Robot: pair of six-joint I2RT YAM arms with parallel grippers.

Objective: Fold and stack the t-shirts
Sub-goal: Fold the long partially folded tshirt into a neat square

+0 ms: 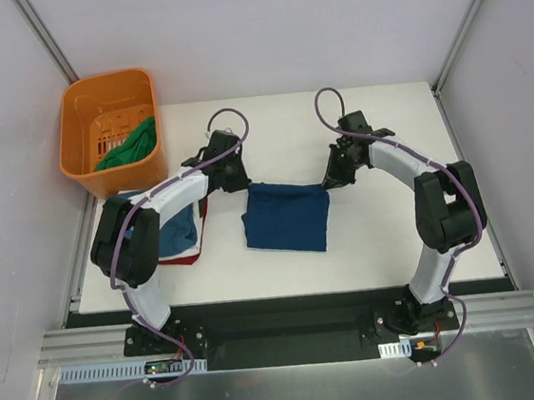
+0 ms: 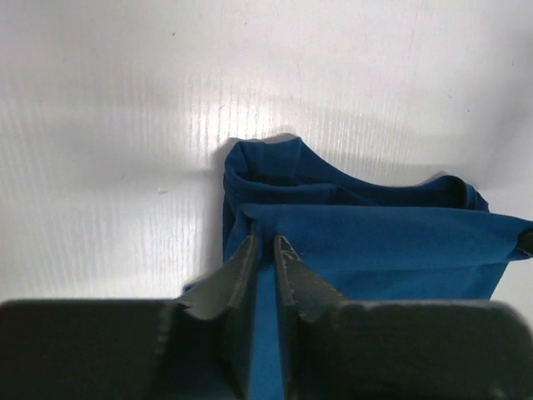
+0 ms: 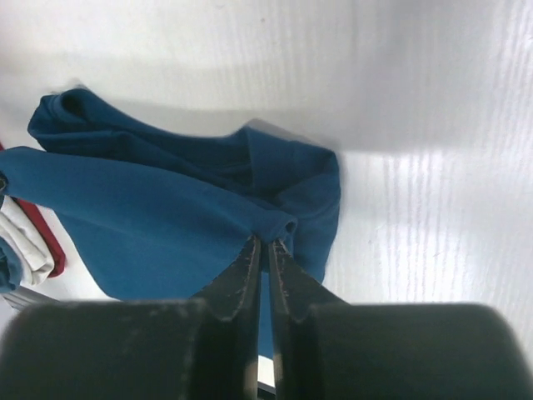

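A teal-blue t-shirt point(image 1: 286, 217) lies partly folded in the middle of the white table. My left gripper point(image 1: 238, 180) is shut on its far left corner; in the left wrist view the cloth point(image 2: 375, 242) runs between the jaws of the gripper point(image 2: 265, 247). My right gripper point(image 1: 333, 176) is shut on its far right corner, with the cloth point(image 3: 166, 225) pinched at the gripper's tips point(image 3: 266, 246). Both hold the far edge slightly raised. A stack of folded shirts point(image 1: 177, 236), blue over white and red, lies at the left. A green shirt point(image 1: 132, 145) sits in the basket.
An orange plastic basket point(image 1: 86, 114) stands at the far left corner, on the table. Grey enclosure walls stand on three sides. The stack's red and white edges show in the right wrist view point(image 3: 33, 242).
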